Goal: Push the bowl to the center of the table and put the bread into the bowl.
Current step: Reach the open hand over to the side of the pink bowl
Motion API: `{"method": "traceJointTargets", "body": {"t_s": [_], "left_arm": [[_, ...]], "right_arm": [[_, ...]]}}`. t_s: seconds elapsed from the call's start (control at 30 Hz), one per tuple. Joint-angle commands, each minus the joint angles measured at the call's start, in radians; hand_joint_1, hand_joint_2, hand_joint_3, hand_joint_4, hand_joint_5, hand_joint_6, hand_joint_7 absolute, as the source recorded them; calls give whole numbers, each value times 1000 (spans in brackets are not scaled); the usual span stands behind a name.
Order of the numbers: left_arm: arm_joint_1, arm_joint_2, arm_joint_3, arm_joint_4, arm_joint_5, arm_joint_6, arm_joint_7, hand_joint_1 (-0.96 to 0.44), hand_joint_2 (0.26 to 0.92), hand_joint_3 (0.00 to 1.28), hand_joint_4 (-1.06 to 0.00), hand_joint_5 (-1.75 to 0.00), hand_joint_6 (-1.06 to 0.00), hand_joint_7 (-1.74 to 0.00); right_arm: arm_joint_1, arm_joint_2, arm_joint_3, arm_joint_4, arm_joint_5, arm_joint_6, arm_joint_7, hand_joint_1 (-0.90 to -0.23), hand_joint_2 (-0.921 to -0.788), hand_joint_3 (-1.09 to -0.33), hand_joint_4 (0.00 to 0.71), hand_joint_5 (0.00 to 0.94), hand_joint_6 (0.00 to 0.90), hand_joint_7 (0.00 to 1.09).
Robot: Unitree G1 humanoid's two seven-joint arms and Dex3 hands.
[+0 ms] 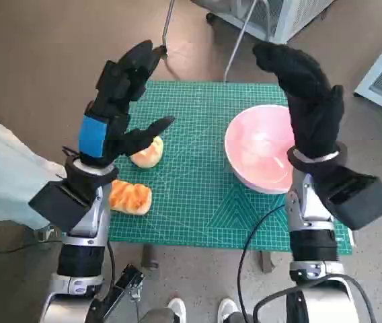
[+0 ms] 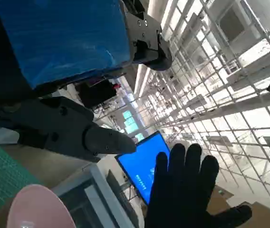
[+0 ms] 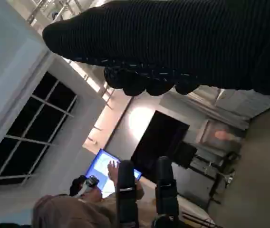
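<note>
Resting on mat (image 1: 198,202): two breads (image 1: 147,152) (image 1: 130,197), one bowl (image 1: 261,148) (pink).

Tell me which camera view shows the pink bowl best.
The head view: the whole pink bowl sits on the green mat, toward the robot's right, partly hidden by the right hand. The left wrist view catches only part of its rim. The right wrist view does not show it.
</note>
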Motion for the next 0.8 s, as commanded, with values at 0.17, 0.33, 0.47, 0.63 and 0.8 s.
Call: {"method": "traceJointTargets", "body": {"t_s": [0.17, 0.33, 0.47, 0.63, 0.8], "left_arm": [[13, 0, -10, 10, 13, -16, -1, -311, 921, 150, -315, 0, -168, -457], [21, 4, -8, 11, 10, -22, -5, -316, 921, 150, -313, 0, -166, -456], [25, 6, -5, 18, 6, -28, -8, -327, 921, 152, -313, 0, -166, -453], [26, 4, -4, 27, 9, -36, -6, -331, 921, 153, -313, 0, -168, -450], [31, 2, -4, 34, 8, -41, -5, -335, 921, 153, -313, 0, -170, -446]], "right_arm": [[28, 2, 3, 21, -14, -5, -9, -623, -921, -768, 260, 7, -1, 764], [36, -7, -4, 28, -4, -1, -4, -620, -921, -767, 260, 7, -1, 764], [41, -16, -14, 36, 1, -2, -4, -624, -921, -763, 260, 7, -1, 772], [48, -28, -29, 41, 4, -8, -10, -631, -921, -759, 259, 6, -1, 774], [62, -56, -55, 40, -2, -20, -26, -636, -921, -762, 260, 6, -1, 773]]}}
